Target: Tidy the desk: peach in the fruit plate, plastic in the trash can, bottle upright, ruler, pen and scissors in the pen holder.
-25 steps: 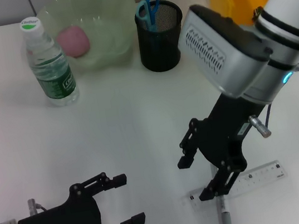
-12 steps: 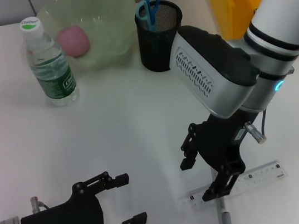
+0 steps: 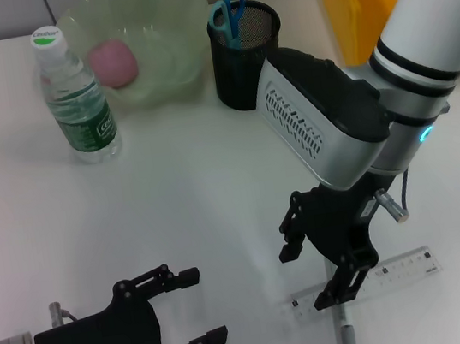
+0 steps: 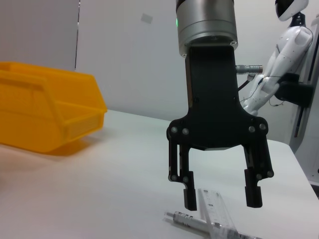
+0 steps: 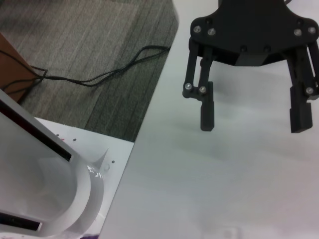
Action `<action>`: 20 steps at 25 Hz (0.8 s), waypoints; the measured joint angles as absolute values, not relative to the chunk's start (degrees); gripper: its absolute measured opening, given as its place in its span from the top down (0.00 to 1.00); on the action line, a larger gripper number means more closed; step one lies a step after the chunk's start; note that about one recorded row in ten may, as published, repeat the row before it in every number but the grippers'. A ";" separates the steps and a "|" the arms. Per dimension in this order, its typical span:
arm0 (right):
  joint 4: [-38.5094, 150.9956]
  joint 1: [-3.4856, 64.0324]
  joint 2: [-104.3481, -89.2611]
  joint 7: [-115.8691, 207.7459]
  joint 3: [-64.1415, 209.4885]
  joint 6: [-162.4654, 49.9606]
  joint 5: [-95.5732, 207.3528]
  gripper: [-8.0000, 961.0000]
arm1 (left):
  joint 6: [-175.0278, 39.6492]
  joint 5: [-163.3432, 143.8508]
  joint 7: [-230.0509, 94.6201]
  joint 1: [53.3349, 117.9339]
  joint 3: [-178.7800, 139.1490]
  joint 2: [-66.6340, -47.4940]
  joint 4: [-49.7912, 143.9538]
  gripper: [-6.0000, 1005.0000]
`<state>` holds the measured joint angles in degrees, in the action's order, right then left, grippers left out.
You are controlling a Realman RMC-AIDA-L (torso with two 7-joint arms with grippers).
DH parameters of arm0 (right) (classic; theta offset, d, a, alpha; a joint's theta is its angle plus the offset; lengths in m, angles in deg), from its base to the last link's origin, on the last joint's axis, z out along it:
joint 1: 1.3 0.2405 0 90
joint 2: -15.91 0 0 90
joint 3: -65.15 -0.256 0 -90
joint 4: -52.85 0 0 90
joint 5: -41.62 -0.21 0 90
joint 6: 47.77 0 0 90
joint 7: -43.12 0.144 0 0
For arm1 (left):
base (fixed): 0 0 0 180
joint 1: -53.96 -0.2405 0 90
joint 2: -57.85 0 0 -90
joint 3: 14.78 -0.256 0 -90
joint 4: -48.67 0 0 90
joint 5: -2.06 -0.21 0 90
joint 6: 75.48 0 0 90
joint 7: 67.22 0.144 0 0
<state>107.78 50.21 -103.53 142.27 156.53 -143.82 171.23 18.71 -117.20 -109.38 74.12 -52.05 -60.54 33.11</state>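
Head view: clear ruler point(image 3: 370, 283) flat on white bench point(image 3: 199, 194), near right, grey pen point(image 3: 348, 340) crossing its left end. Right gripper point(image 3: 312, 276) above them, wide open, empty. Left gripper point(image 3: 197, 308) near left, open, empty. Far: pink peach point(image 3: 113, 64) in green fruit plate point(image 3: 165, 26); bottle point(image 3: 74, 96) upright; blue scissors point(image 3: 230, 14) in black mesh pen holder point(image 3: 245, 57).

Left wrist view: right gripper point(image 4: 221, 196) spread over ruler point(image 4: 215, 217) and pen point(image 4: 199, 226); yellow bin point(image 4: 47, 114) beyond.

Right wrist view: left gripper point(image 5: 253, 119) open; grey carpet point(image 5: 99, 55), black cable point(image 5: 99, 74).

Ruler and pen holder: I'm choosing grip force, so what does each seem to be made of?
The ruler looks like clear, glossy plastic: the table shows through it under printed marks. The pen holder looks like black metal mesh with a matte finish: a fine perforated wall, though coated plastic cannot be ruled out. The right gripper hangs open above the ruler; the left gripper sits idle near the table's front edge.
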 joint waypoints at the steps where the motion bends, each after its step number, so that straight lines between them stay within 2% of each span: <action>1: 107.78 50.21 -103.53 142.27 156.53 -143.82 171.23 0.29 | 18.71 -117.20 -109.38 74.12 -52.05 -60.54 33.11 0.20; 20: 108.51 49.28 -103.84 142.80 164.00 -140.66 170.85 0.30 | 17.74 -117.20 -109.53 74.24 -52.05 -60.63 33.77 0.20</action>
